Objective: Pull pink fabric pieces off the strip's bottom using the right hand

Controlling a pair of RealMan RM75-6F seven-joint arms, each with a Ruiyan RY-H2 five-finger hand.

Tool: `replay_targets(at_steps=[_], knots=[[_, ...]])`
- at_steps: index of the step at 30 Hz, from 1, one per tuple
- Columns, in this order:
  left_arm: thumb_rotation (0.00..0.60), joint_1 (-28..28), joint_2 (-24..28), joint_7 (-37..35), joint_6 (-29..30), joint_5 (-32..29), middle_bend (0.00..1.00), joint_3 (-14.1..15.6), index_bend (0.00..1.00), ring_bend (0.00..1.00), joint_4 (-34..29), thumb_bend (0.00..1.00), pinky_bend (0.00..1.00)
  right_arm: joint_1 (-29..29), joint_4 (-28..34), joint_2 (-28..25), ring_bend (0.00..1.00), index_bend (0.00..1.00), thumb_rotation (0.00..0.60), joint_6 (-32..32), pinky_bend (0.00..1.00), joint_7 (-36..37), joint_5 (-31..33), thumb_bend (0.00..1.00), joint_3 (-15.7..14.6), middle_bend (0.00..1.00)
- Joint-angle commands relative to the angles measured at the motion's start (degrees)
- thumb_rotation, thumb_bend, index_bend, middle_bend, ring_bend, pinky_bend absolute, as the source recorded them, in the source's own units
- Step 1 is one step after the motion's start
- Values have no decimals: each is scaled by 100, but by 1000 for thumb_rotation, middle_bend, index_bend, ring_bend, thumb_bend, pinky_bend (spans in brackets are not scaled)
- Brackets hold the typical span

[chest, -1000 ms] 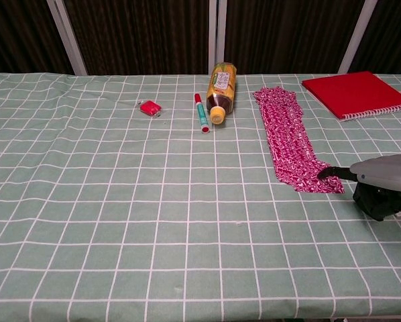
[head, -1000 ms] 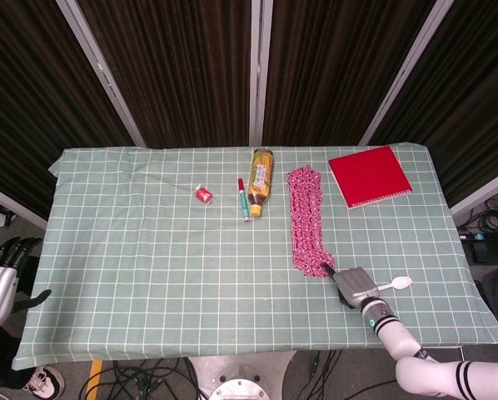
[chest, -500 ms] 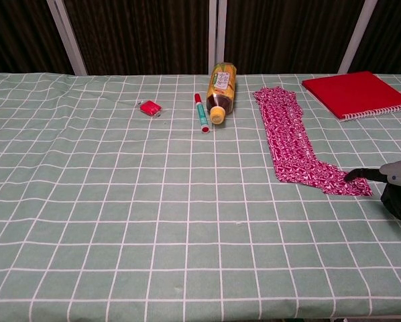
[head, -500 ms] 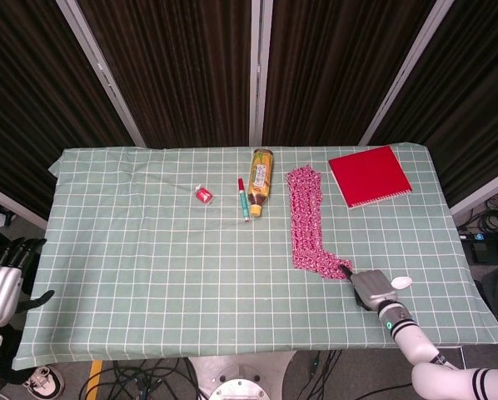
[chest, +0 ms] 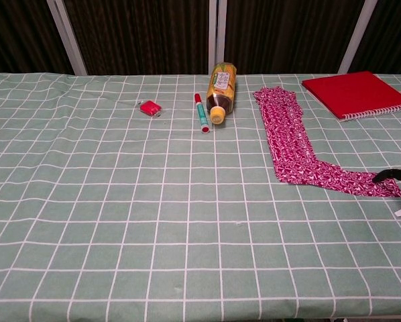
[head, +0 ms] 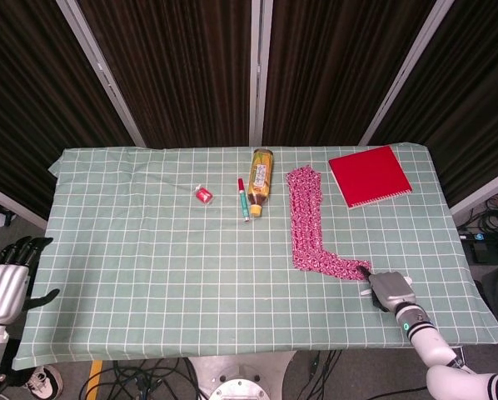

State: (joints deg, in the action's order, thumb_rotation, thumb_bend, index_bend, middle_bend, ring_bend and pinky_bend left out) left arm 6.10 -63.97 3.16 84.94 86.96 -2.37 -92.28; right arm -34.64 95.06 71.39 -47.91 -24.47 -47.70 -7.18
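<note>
A pink patterned fabric strip (head: 306, 212) lies on the green checked tablecloth, running from the far side toward me. Its near end (head: 342, 268) is stretched out to the right. My right hand (head: 390, 289) pinches the tip of that end near the table's right front corner. In the chest view the strip (chest: 289, 137) bends right at its bottom, and only a dark fingertip (chest: 386, 176) of the right hand shows at the frame's edge. My left hand (head: 6, 283) hangs off the table's left side, holding nothing, fingers apart.
A red notebook (head: 370, 175) lies at the far right. A yellow bottle (head: 261, 177), a red-and-green marker (head: 243, 198) and a small red object (head: 204, 194) lie at the far middle. A white spoon (head: 405, 280) sits by the right hand.
My right hand has moved right and toward the front edge, dragging the strip's bottom end out sideways. The left hand has barely shifted.
</note>
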Motion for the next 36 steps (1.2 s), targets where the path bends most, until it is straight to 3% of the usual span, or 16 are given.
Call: replay_targets(at_steps=[1,12,22,36], knots=[[600,14,-7,36,-14,-11,157,-9,147,102,-23,95,193,49,-43,-47,775,97,600,18,691,70,-29,1000,-20,904],[600,34,-2,108,-39,-35,157,-12,147,102,-84,95,193,239,-64,-269,775,106,600,-28,691,343,-179,1000,-16,904],[600,2,24,27,32,13,156,10,147,102,-41,95,192,227,305,-240,775,108,600,-309,691,453,-803,1000,304,904],[600,-6,67,-172,-6,-80,157,-11,147,102,36,95,193,-204,242,365,775,108,600,-115,691,-371,20,1000,409,905]])
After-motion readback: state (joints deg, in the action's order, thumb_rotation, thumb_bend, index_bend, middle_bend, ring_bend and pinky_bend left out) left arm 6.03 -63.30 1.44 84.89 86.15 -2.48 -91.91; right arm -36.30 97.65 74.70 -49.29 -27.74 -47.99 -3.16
